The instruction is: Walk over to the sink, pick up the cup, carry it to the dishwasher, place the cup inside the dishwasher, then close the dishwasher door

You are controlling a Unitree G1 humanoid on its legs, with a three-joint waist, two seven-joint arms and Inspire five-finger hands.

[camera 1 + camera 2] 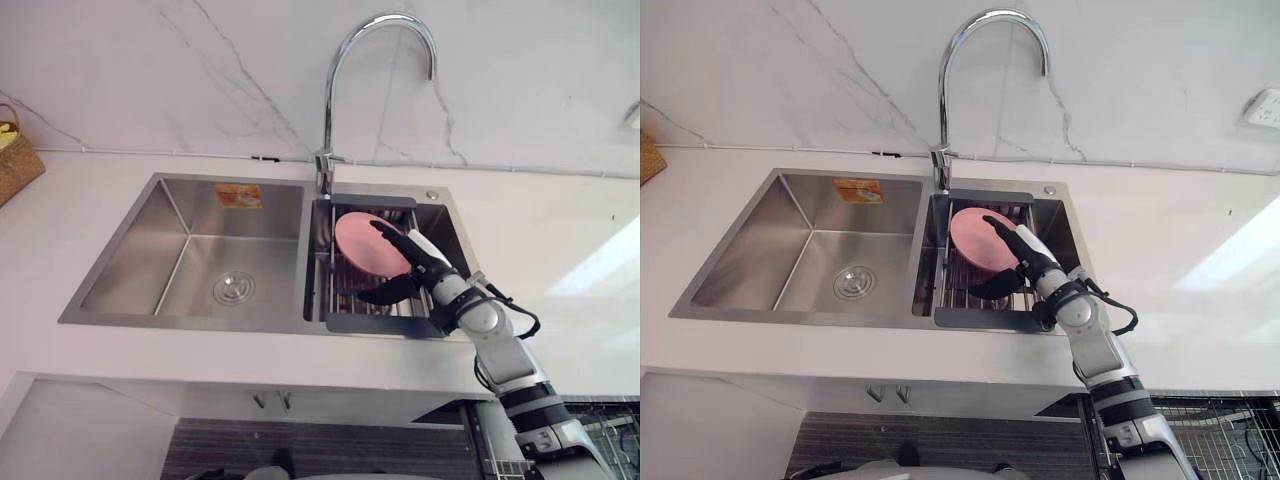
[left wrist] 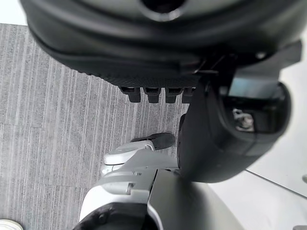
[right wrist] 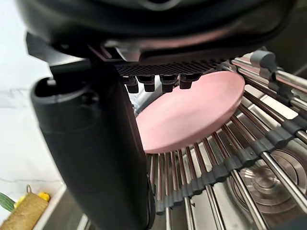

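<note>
Pick-up step: right hand (image 1: 420, 266) is held spread, pink cup (image 1: 356, 240) betw. fingers and thumb, not yet gripped. Next, fingers must be closed on it. Left hand (image 2: 220, 143) is relaxed.

Pink round dish (image 1: 366, 241), flat matte face showing, rests tilted on the metal-rod drying rack (image 1: 342, 283) in the steel sink's (image 1: 140, 240) right basin.

Kitchen: steel double sink (image 1: 130, 250), tall faucet (image 1: 327, 110), marble backsplash (image 1: 150, 70), white countertop (image 1: 560, 260).
</note>
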